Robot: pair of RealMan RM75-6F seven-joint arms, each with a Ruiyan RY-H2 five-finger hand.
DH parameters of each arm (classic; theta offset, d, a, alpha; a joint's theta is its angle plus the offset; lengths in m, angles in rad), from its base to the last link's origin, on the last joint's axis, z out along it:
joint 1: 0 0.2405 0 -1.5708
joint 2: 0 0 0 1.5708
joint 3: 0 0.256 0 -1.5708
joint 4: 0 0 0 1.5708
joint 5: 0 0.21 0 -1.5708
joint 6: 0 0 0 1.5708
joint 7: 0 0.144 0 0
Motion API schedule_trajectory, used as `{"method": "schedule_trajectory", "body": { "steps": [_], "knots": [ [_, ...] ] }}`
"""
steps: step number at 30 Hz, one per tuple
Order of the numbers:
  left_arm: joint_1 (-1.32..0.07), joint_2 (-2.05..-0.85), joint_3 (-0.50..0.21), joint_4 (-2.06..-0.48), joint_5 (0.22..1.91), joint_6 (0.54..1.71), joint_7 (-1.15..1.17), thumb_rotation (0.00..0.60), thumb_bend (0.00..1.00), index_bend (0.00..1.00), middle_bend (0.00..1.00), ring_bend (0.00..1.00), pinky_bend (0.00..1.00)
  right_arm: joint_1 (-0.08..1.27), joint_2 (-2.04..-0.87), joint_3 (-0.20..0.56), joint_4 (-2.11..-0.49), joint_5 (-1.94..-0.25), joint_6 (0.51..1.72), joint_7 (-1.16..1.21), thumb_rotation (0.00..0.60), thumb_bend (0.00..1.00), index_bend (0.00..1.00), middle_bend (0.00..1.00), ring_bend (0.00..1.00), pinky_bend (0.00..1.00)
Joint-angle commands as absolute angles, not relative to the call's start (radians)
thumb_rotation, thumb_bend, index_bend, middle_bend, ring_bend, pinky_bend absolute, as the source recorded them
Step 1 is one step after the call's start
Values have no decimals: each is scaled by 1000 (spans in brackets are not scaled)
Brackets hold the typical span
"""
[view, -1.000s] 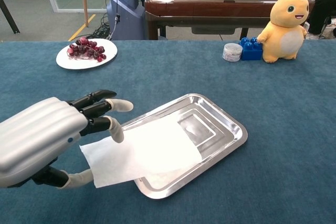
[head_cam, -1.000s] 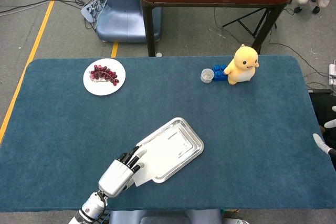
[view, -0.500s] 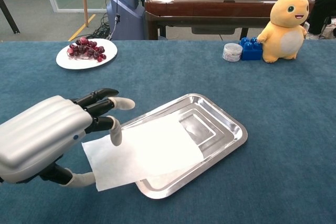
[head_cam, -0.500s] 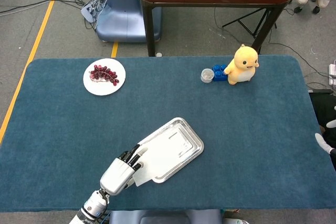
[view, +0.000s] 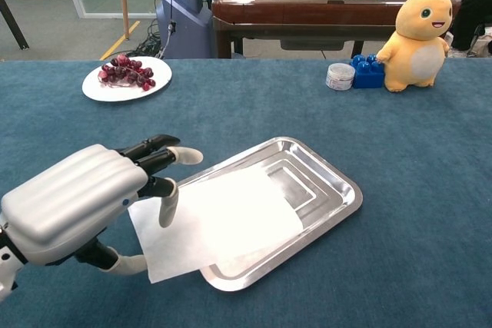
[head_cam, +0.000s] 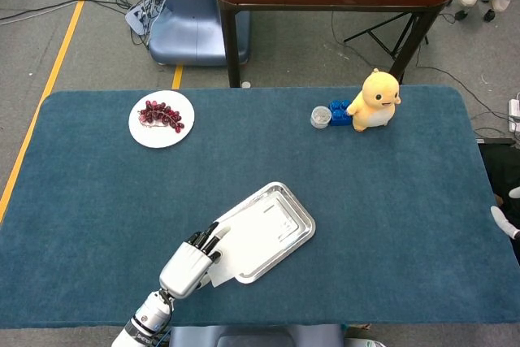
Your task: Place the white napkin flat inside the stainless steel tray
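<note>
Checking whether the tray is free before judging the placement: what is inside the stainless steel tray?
The white napkin covers most of the tray, its near corner overhanging the rim by the left hand. Anything beneath it is hidden.

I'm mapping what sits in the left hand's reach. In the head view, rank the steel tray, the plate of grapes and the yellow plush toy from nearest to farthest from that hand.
From the left hand:
1. Steel tray, just up and right of the hand, with the white napkin lying partly in it.
2. Plate of grapes, at the far left of the table.
3. Yellow plush toy, at the far right, beside the blue block.
</note>
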State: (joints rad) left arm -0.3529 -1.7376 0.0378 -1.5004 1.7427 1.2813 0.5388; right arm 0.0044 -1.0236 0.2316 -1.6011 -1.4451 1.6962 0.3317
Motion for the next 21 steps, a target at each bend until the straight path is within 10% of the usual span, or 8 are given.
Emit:
{"method": "schedule_trajectory", "body": {
  "steps": [1, 21],
  "knots": [
    [-355, -1742, 38, -1496, 1741, 1278, 539, 600, 106, 561, 140, 61, 311, 2, -1023, 231, -1601, -1446, 1699, 333, 600, 188, 520, 302, 185, 103],
    [-403, -1767, 23, -1477, 1731, 1234, 558, 600, 105, 563, 144, 64, 311, 1, -1023, 232, -1601, -1452, 1703, 338, 600, 189, 520, 302, 185, 103]
  ]
}}
